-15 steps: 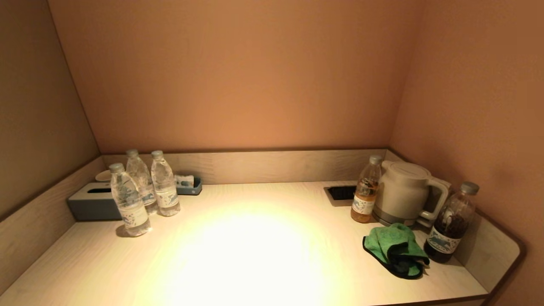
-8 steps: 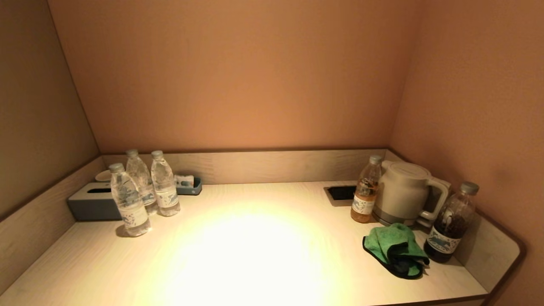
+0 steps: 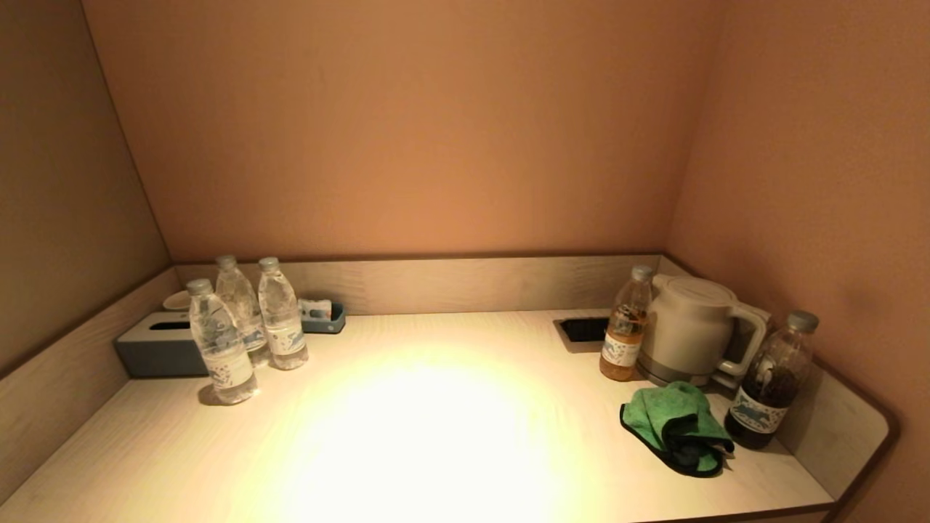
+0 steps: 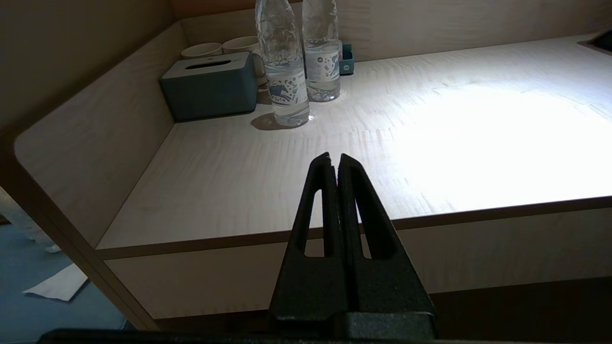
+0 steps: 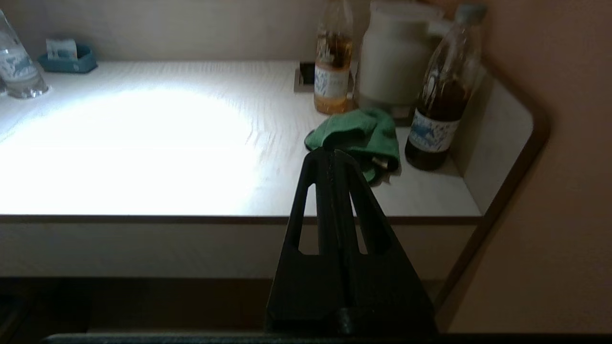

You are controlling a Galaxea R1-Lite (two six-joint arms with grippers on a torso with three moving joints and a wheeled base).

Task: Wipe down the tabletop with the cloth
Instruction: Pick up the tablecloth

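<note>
A crumpled green cloth (image 3: 676,425) with a dark edge lies on the pale wooden tabletop (image 3: 436,436) at the near right, between the kettle and a dark bottle. It also shows in the right wrist view (image 5: 363,134). Neither arm shows in the head view. My right gripper (image 5: 331,154) is shut and empty, in front of the table's front edge, short of the cloth. My left gripper (image 4: 333,158) is shut and empty, in front of the table's front edge on the left side.
Three water bottles (image 3: 247,327) and a grey tissue box (image 3: 156,349) stand at the back left. A white kettle (image 3: 690,330), an amber bottle (image 3: 623,327) and a dark bottle (image 3: 770,381) stand at the right. A raised rim (image 3: 472,280) borders back and sides.
</note>
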